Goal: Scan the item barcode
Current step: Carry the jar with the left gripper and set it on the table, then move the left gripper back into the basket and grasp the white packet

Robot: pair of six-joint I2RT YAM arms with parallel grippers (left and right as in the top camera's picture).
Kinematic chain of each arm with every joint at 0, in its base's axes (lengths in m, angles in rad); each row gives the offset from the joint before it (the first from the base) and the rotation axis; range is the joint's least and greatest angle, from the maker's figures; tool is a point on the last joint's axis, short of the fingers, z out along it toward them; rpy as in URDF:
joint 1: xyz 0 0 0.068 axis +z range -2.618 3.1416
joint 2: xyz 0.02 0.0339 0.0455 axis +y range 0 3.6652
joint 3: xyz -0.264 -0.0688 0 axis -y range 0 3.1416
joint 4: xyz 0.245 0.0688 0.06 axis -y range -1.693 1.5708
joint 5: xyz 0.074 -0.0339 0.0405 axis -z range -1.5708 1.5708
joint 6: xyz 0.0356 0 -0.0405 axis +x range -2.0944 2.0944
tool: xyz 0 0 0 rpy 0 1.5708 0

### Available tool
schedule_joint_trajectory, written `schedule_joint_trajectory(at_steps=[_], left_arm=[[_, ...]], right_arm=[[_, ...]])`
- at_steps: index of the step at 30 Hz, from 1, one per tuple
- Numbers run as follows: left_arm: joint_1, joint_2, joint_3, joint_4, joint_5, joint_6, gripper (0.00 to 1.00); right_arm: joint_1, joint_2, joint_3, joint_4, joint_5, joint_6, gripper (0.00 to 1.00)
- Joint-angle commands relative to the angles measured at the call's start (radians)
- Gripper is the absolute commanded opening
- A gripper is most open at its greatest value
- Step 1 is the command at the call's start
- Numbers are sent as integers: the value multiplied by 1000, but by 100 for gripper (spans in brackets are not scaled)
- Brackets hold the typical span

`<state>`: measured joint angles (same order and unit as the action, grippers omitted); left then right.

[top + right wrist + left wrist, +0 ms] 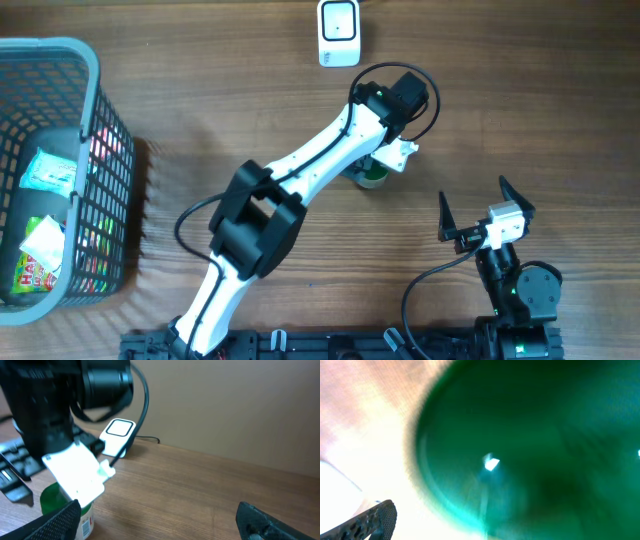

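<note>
One green container, one white scanner, one basket (several packets inside)

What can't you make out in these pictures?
Barcode on the green container: the left arm covers it overhead; left wrist view is a green blur; right wrist view cuts off its label.
Jaws of the left gripper: hidden under its own wrist overhead.
Print on basket packets: too small overhead.

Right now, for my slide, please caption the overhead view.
Left arm above a green container near the white scanner; right gripper open; basket at left.
</note>
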<state>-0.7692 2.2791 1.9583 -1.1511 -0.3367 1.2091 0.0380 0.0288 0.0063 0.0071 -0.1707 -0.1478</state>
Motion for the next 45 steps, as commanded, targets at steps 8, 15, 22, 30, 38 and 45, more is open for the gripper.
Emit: schedule_joint_trajectory(at_steps=[8, 15, 22, 30, 38, 45], left_arm=[[21, -559, -4, -10, 204, -439, 100], [402, -845, -4, -116, 168, -1062, 100], [991, -859, -4, -238, 253, -1614, 100], [1270, -842, -4, -279, 340, -1606, 100], [1296, -803, -4, -275, 340, -1606, 100], [1296, -754, -4, -275, 340, -1607, 100]], right_arm=[[1, -5, -1, 3, 15, -10, 100], [1, -5, -1, 3, 15, -10, 100], [1, -5, -1, 4, 15, -10, 100], [1, -5, -1, 3, 15, -10, 100], [1, -5, -1, 4, 15, -10, 100], [1, -5, -1, 3, 15, -10, 100]])
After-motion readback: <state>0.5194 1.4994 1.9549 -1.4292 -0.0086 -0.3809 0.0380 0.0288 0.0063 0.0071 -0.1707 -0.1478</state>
